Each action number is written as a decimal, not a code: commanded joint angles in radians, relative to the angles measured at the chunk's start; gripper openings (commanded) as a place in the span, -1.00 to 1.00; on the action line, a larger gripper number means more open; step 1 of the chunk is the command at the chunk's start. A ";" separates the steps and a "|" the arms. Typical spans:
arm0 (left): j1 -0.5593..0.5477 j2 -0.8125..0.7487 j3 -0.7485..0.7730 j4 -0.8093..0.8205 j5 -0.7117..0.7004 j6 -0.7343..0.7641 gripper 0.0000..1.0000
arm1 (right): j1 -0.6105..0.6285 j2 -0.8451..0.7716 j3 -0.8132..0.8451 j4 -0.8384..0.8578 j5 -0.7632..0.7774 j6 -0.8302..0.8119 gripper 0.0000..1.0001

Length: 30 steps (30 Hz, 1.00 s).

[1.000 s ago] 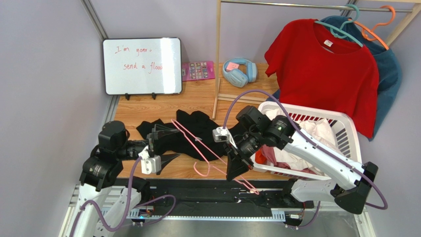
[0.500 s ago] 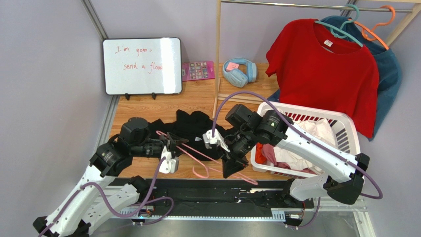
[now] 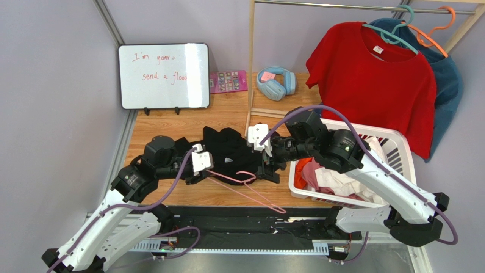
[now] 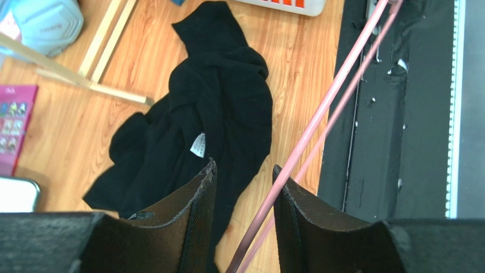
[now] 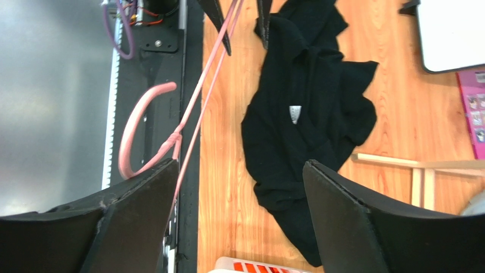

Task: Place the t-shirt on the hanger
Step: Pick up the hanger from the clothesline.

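The black t-shirt [image 3: 227, 145] lies crumpled on the wooden table, its white neck label [image 4: 197, 145] facing up. The thin pink hanger [image 3: 250, 193] slants from my left gripper [image 3: 199, 173] toward the black front rail, its hook [image 5: 134, 131] pointing sideways. In the left wrist view the hanger [image 4: 319, 119] runs between the fingers of the left gripper [image 4: 243, 166], pressed against the right one. My right gripper [image 5: 240, 164] stands wide open above the table beside the t-shirt [image 5: 307, 102], holding nothing; the hanger [image 5: 193, 108] passes just outside its left finger.
A white laundry basket [image 3: 393, 142] of clothes stands right of the t-shirt. Behind it a red shirt [image 3: 370, 85] and a teal-blue shirt [image 3: 449, 79] hang on a wooden rack [image 3: 250, 68]. A whiteboard [image 3: 164, 75] and blue headphones [image 3: 276, 82] sit at the back.
My right gripper opened, let go of the hanger and drew up and away from the front rail. My left gripper closed around the hanger wire and moved down, over the t-shirt. The hanger dropped lower.
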State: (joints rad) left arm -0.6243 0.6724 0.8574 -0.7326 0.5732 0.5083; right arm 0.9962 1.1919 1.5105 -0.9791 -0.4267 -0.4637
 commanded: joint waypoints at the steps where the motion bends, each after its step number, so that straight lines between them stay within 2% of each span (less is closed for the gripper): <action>1: 0.029 -0.017 0.009 0.055 -0.006 -0.122 -1.00 | -0.031 -0.050 -0.053 0.091 0.104 0.007 1.00; 4: 0.044 -0.023 0.015 0.044 -0.027 -0.143 -1.00 | -0.137 -0.087 -0.098 0.120 0.102 0.052 1.00; 5: 0.049 -0.027 0.012 0.045 -0.038 -0.149 -1.00 | -0.234 -0.094 -0.099 0.122 0.076 0.080 1.00; 8: 0.064 -0.030 0.003 0.053 -0.029 -0.183 -1.00 | -0.397 -0.124 -0.107 0.128 -0.064 0.158 1.00; 9: 0.064 -0.028 0.002 0.067 -0.029 -0.200 -1.00 | -0.415 -0.133 -0.121 0.131 -0.102 0.164 1.00; 11: 0.067 -0.020 0.002 0.082 -0.030 -0.234 -1.00 | -0.419 -0.162 -0.142 0.148 -0.130 0.180 1.00; 15: 0.090 0.021 0.012 0.125 -0.050 -0.300 -1.00 | -0.401 -0.215 -0.226 0.320 -0.276 0.308 1.00; 21: 0.120 0.038 0.031 0.144 -0.033 -0.390 -1.00 | -0.282 -0.229 -0.320 0.486 -0.202 0.442 1.00; 26: 0.127 0.047 0.038 0.154 -0.016 -0.415 -1.00 | -0.199 -0.143 -0.340 0.533 -0.150 0.370 1.00; 29: 0.130 0.052 0.046 0.154 -0.012 -0.421 -1.00 | -0.195 -0.063 -0.317 0.543 -0.149 0.356 0.93; 30: 0.130 0.052 0.048 0.151 -0.010 -0.421 -1.00 | -0.194 -0.046 -0.311 0.551 -0.167 0.341 0.76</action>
State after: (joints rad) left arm -0.5011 0.7223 0.8577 -0.6250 0.5396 0.1341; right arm 0.7921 1.0821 1.1751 -0.5159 -0.5999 -0.0868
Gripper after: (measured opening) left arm 0.458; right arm 0.969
